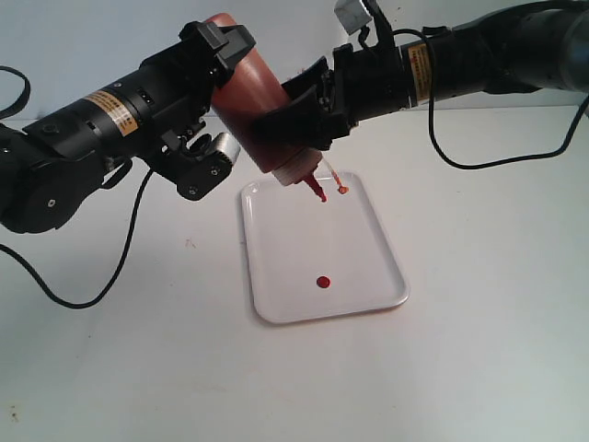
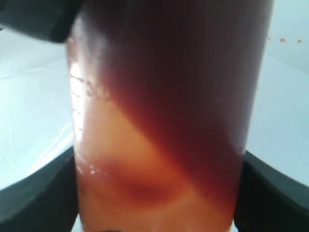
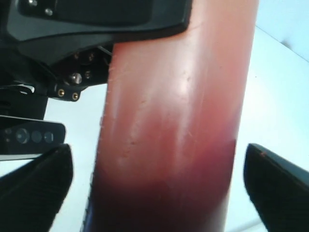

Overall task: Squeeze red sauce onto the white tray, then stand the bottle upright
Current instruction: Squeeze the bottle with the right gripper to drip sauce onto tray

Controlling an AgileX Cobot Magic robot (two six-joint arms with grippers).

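The bottle (image 1: pixel 247 81) hangs tilted over the far end of the white tray (image 1: pixel 373 267), pale cap and red-stained nozzle (image 1: pixel 317 189) pointing down. The red sauce inside has pooled towards the cap. My left gripper (image 1: pixel 221 99) is shut on the bottle's upper body; both fingers press its sides in the left wrist view (image 2: pixel 159 193). My right gripper (image 1: pixel 290 129) straddles the lower body, open, with gaps on both sides in the right wrist view (image 3: pixel 159 188). A round red sauce blob (image 1: pixel 323 282) lies on the tray's near half. A smaller orange-red spot (image 1: pixel 343 190) sits by the nozzle.
The tray lies on a white tabletop (image 1: pixel 479 350). A black cable (image 1: pixel 92 296) loops over the table at the left, and another cable (image 1: pixel 479 164) droops from the right arm. A white wall stands behind.
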